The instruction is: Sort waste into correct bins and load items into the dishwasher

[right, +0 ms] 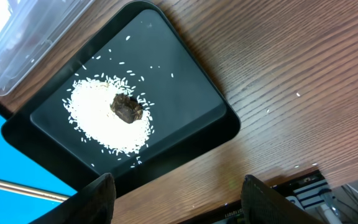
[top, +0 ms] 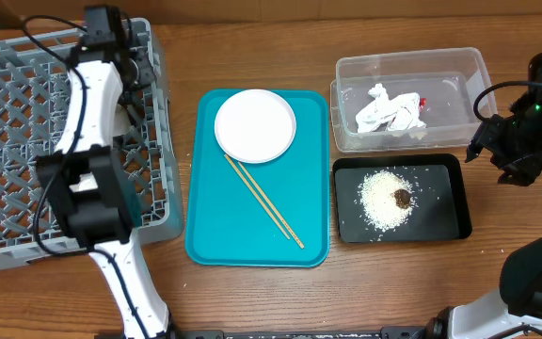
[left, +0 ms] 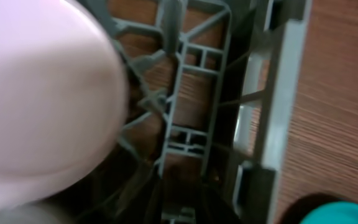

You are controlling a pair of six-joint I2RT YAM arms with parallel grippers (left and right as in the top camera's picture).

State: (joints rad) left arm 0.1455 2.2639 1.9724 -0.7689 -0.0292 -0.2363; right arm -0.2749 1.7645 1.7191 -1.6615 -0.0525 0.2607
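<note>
Overhead looks straight down; left wrist hugs the dish rack (left: pixel 278 87); right wrist shares the black tray (right: pixel 179 106)

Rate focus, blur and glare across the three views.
Overhead: sharp, evenly lit, faint sheen on the clear tub. Left wrist: soft throughout, the pink bowl a blurred mass, the dish rack smeared. Right wrist: crisp on rice and black tray, little glare.

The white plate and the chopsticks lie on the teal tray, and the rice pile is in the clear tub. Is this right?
Not quite. The rice pile is in the black tray, not the clear tub, as the overhead view shows. The white plate and the chopsticks do lie on the teal tray.
</note>
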